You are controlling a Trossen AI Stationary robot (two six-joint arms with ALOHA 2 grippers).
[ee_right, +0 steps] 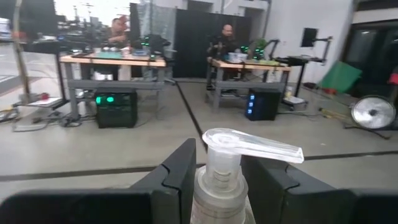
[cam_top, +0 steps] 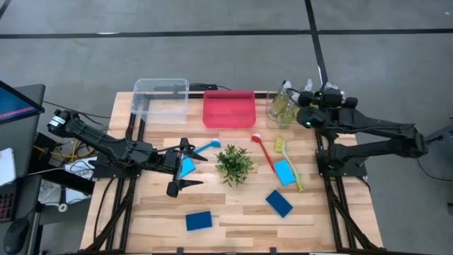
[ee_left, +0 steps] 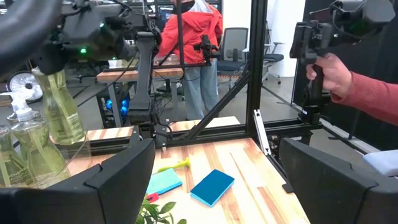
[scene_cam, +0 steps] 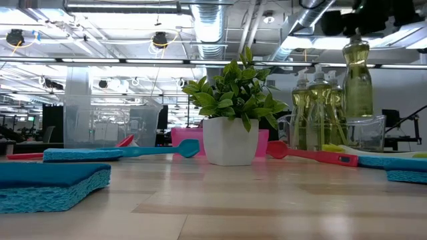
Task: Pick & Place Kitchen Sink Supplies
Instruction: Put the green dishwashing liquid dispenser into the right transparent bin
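Note:
My right gripper [cam_top: 306, 99] is at the table's far right, shut on a clear pump bottle [scene_cam: 358, 73] of yellow-green liquid. Beside it, more such bottles [scene_cam: 312, 110] stand in a clear container [cam_top: 282, 106]. My left gripper [cam_top: 192, 168] hovers open at mid-left, above a blue sponge [cam_top: 187, 167] that lies flat on the table. A blue brush [cam_top: 206, 147], a red brush [cam_top: 265, 153] and a yellow brush [cam_top: 291, 167] lie flat around the plant [cam_top: 233, 163]. More blue sponges [cam_top: 284, 172] [cam_top: 279, 202] [cam_top: 198, 220] lie nearer the front. My right gripper pinches the bottle's neck [ee_right: 216, 186], just under the pump head [ee_right: 252, 144], between its two fingers. The fingers [ee_right: 177, 174] come in level from the table's near side. The bottle [ee_left: 60, 107] hangs upright below them, lifted only partly, its lower half still beside the bottles in the container.
A clear bin [cam_top: 161, 99] and a pink bin [cam_top: 228, 108] stand at the far edge. The potted plant sits mid-table. A person's hand [ee_left: 326, 71] holds a controller beyond the table's right side; other people stand in the room behind.

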